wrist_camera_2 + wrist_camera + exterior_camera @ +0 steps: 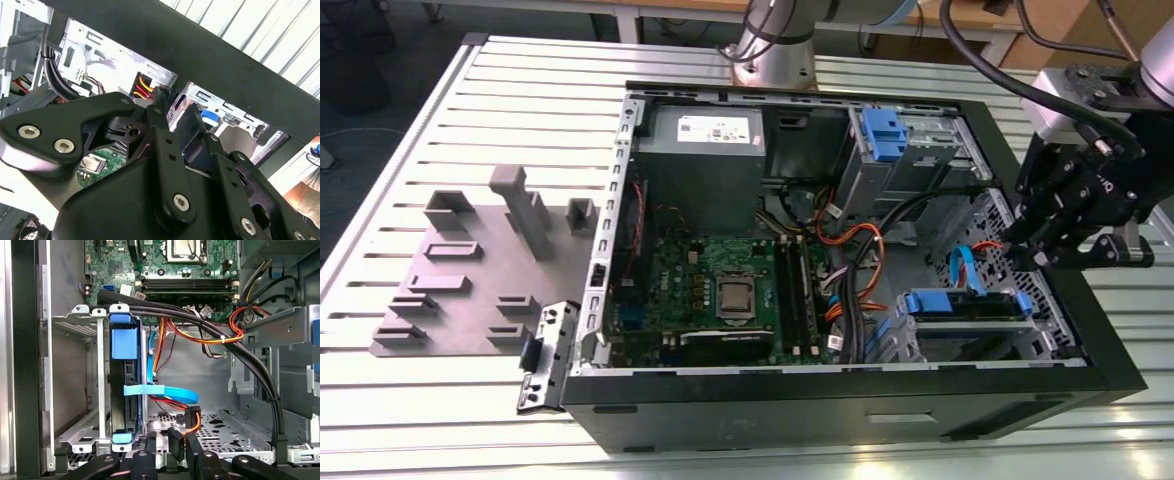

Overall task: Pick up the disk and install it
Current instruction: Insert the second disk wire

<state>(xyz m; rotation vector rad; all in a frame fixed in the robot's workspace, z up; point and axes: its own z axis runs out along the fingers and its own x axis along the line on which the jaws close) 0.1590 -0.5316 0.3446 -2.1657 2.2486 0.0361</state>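
Note:
The disk [966,304] sits in its blue carrier inside the lower grey drive cage [987,335] of the open computer case [854,400], near the exterior view's right. In the first wrist view the disk [124,390] stands edge-on in that cage, its blue end tab facing the camera. My gripper [1030,256] hangs above the case's right wall, up and to the right of the disk and apart from it. In the second wrist view the gripper [181,114] is open with nothing between its black fingers [165,145].
A second blue-tabbed caddy [883,134] sits in the upper cage beside the grey power supply [704,130]. Black, orange and blue cables [210,330] cross the bay next to the disk. A grey fixture plate [467,270] lies on the slatted table left of the case.

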